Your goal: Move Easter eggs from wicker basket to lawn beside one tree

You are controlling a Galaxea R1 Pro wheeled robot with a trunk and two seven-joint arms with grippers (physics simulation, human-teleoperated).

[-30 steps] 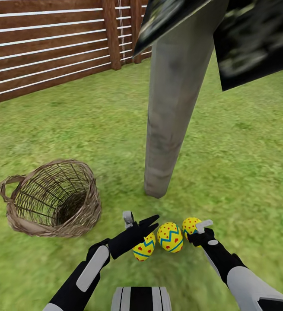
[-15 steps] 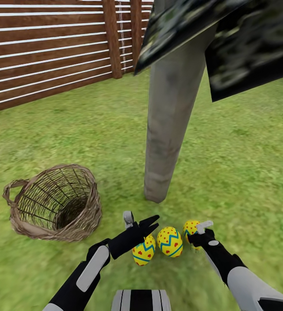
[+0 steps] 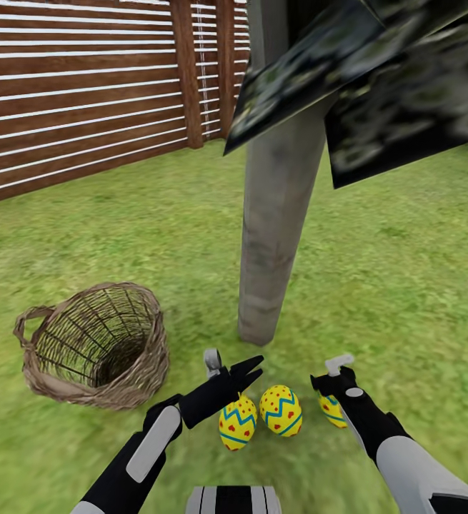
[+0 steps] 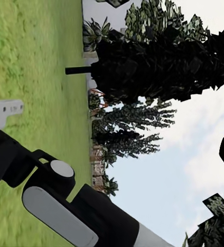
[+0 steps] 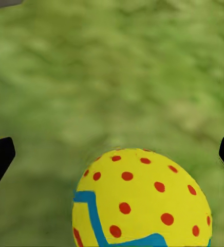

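Note:
Three yellow Easter eggs with blue zigzags lie on the lawn [image 3: 405, 285] at the foot of the tree [image 3: 273, 235]. The left egg [image 3: 237, 422] and middle egg [image 3: 281, 410] lie side by side. My right gripper [image 3: 331, 391] half hides the third egg [image 3: 331, 410]. In the right wrist view that dotted egg [image 5: 143, 200] sits on the grass between the gripper's [image 5: 112, 154] wide-apart black fingertips, which are open and not touching it. My left gripper [image 3: 256, 365] hangs open just above the left egg. The wicker basket [image 3: 98, 343] stands upright to the left, and its inside looks empty.
A brown slatted fence [image 3: 83, 93] runs along the back left. Dark leaf planes [image 3: 376, 78] hang low over the trunk. Open grass spreads to the right of the tree. The left wrist view catches my right forearm [image 4: 55, 200], far trees and sky.
The whole view has shifted, so the camera moved. Relative to my right gripper, the third egg has slipped from beyond the fingers to beneath them. The left arm keeps its pose.

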